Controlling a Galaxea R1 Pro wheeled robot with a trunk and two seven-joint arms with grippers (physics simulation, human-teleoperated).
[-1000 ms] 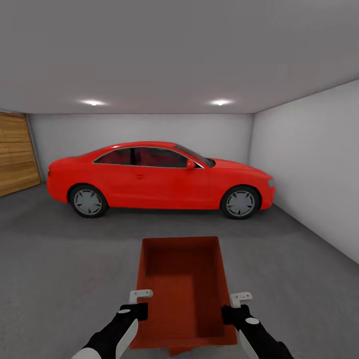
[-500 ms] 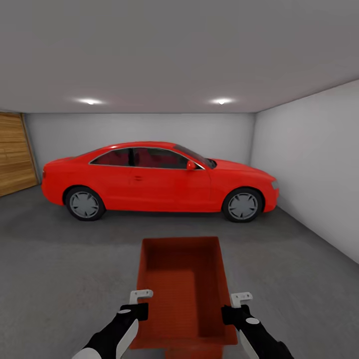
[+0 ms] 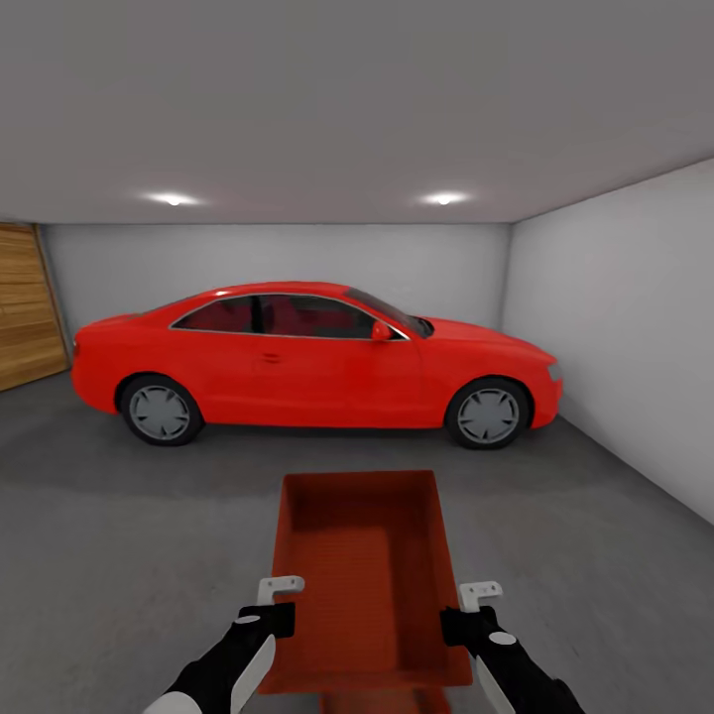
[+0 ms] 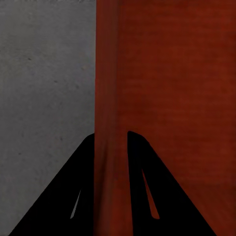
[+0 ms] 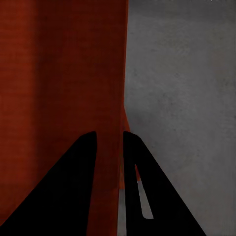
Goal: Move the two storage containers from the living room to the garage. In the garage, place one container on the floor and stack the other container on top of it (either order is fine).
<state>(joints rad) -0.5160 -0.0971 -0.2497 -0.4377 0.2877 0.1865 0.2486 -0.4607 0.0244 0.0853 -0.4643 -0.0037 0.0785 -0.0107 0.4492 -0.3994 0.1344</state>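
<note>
1 storage container point(image 3: 362, 575) is being carried in the garage, above the concrete floor point(image 3: 119, 526), near the red car point(image 3: 312, 367); left gripper point(image 4: 110, 140) and right gripper point(image 5: 109, 140) jaws are clenched on its side walls. Placing and stacking are being left undone.

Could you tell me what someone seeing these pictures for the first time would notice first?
The eye goes to the red car, parked side-on across the back of the garage on the grey concrete floor under two ceiling spotlights. Next comes the orange-red storage container, held out in front of the robot, with the left gripper and the right gripper each clamping one of its side walls between the jaws.
</note>
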